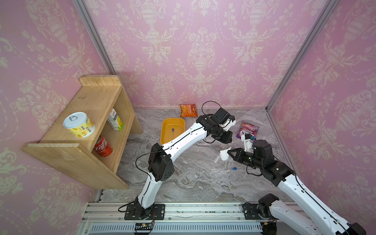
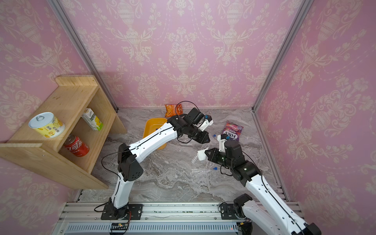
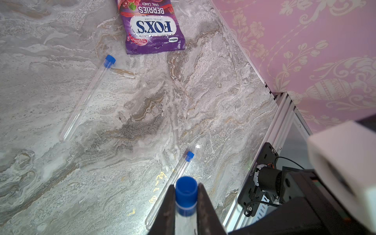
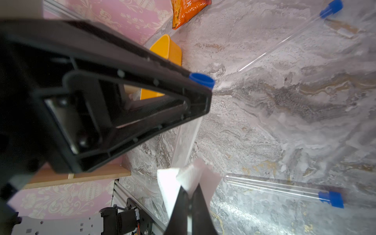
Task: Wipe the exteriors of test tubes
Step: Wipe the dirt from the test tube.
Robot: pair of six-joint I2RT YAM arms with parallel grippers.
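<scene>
Left gripper (image 3: 186,185) clamped on test tube (image 4: 186,140); right gripper (image 4: 190,188) pinching white wipe (image 4: 171,183) alongside. Loose tube (image 3: 85,99) on table beyond left fingertips; candy bag (image 3: 152,26) farther.

Left wrist view: test tube (image 3: 186,194) pinched in the left gripper (image 3: 186,184), clear body cut off by the frame edge just past the blue cap. Candy bag (image 3: 154,26) cropped at the edge. Large white shape (image 3: 341,162) beside it, too blurred to identify.

Right wrist view: left gripper close and out of focus, hiding most of the orange tray (image 4: 168,50) and the stretch of tube inside its grip. Wipe (image 4: 168,183) partly hidden behind the right gripper (image 4: 190,186). Snack bag (image 4: 187,12) cropped.

Both top views: tray partly covered by the left arm (image 1: 183,138), the tube inside (image 1: 173,130) little more than a blue speck. Right arm (image 1: 305,195) cut off at the corner.
</scene>
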